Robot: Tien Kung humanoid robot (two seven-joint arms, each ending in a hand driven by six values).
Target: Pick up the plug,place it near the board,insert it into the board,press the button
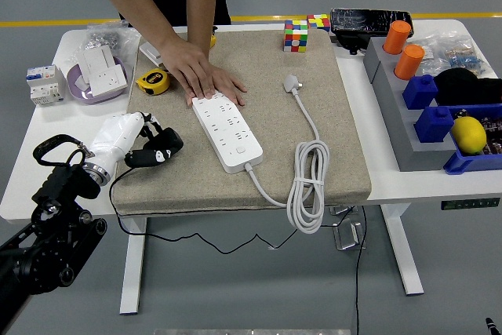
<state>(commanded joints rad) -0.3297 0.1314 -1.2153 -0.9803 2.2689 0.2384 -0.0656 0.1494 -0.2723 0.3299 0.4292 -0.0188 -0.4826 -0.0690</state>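
Plug (155,149), chunky black, thin black cord

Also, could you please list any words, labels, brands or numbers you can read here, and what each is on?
None can be read.
Green label on the table edge: print too small.
Yellow tape measure: markings blurred.
White power strip: no legible print.
Circuit breaker: lettering too small.
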